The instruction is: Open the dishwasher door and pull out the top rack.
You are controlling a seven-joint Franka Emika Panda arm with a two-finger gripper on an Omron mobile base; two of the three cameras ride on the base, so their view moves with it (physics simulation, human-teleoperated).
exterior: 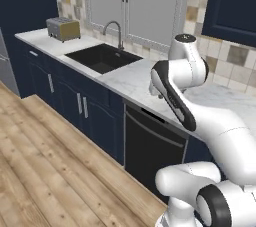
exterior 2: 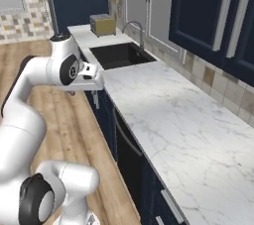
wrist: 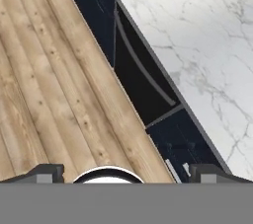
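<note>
The dishwasher door (exterior: 150, 147) is a glossy black panel under the marble counter, and it stands closed. Its long dark bar handle (exterior: 155, 129) runs across the top edge. From above, in the hand view, the door (wrist: 141, 90) runs diagonally with the handle (wrist: 144, 66) along it. My gripper (wrist: 127, 173) is open, its fingertips (wrist: 47, 173) wide apart with nothing between them. It hangs high above the floor, in front of the door and apart from the handle. The wrist (exterior 2: 91, 78) sits higher than the counter's front edge. The top rack is hidden behind the closed door.
The marble counter (exterior 2: 173, 120) holds a black sink (exterior: 102, 57) with a faucet (exterior: 116, 31), and a toaster (exterior: 63, 29) at its far end. Navy cabinet doors with silver handles (exterior: 80, 103) flank the dishwasher. Wooden floor (exterior: 45, 171) lies open in front.
</note>
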